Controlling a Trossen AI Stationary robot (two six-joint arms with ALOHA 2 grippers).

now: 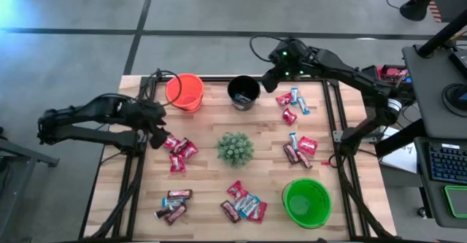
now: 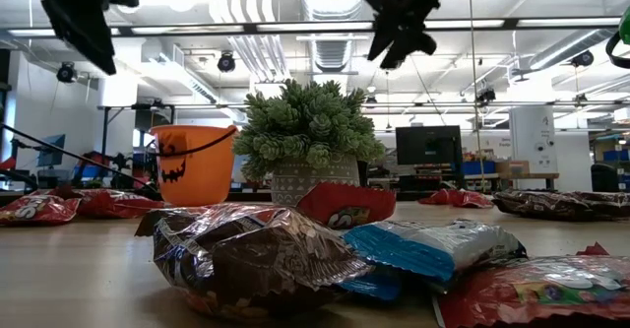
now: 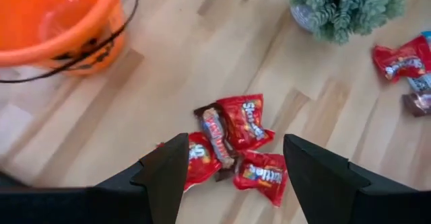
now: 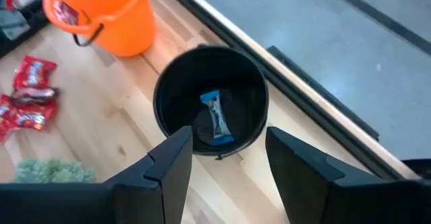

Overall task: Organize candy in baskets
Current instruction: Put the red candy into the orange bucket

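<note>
My left gripper (image 1: 156, 136) (image 3: 232, 143) is open and hovers above a pile of red candy (image 3: 236, 140) (image 1: 179, 152) near the table's left side, touching nothing. The orange basket (image 1: 184, 91) (image 3: 54, 22) stands beyond it, by the far edge. My right gripper (image 1: 271, 79) (image 4: 229, 133) is open, raised over the black basket (image 1: 244, 92) (image 4: 168, 96). One blue-and-silver candy (image 4: 217, 116) lies on that basket's bottom. The green basket (image 1: 306, 201) stands near the right front corner. More candy lies in heaps (image 1: 292, 104), (image 1: 300, 149), (image 1: 244, 203), (image 1: 174, 205).
A spiky green plant in a pot (image 1: 235, 148) (image 2: 307, 141) stands at the table's middle, between the candy heaps. A black frame runs along the table's sides (image 1: 330, 119). Bare wood shows between the plant and the baskets at the far edge.
</note>
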